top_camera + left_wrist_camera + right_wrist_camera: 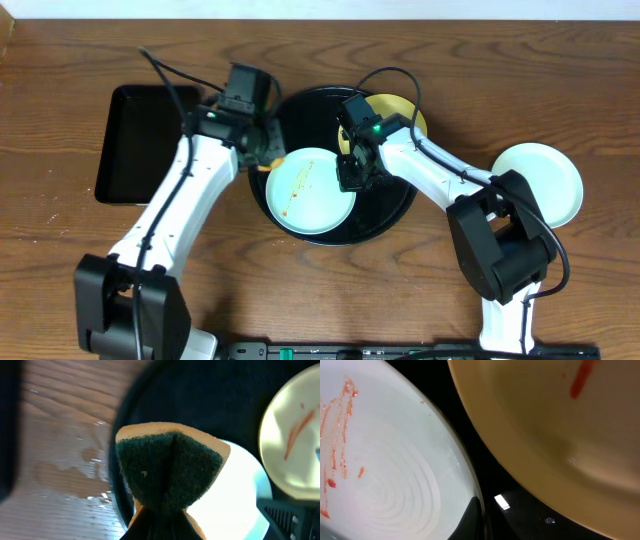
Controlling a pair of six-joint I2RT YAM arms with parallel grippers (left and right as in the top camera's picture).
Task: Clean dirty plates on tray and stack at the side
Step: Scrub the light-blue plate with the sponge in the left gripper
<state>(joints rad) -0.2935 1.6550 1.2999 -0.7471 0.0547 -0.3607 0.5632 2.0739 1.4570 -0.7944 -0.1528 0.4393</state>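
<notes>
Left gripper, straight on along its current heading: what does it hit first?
The left gripper clamps a sponge, so that leads. It would likely land on the round tray floor beside the smeared blue plate; depth is unclear, so it may catch the plate's rim.

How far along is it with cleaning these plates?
Looks done: one light blue plastic plate sits clean-looking on the table, right of the round black tray. In hand: the left gripper pinches a green-and-yellow sponge beside the smeared light blue plate; the right gripper is at its rim. Left: that plate and the smeared pale yellow plate, then stacking.
</notes>
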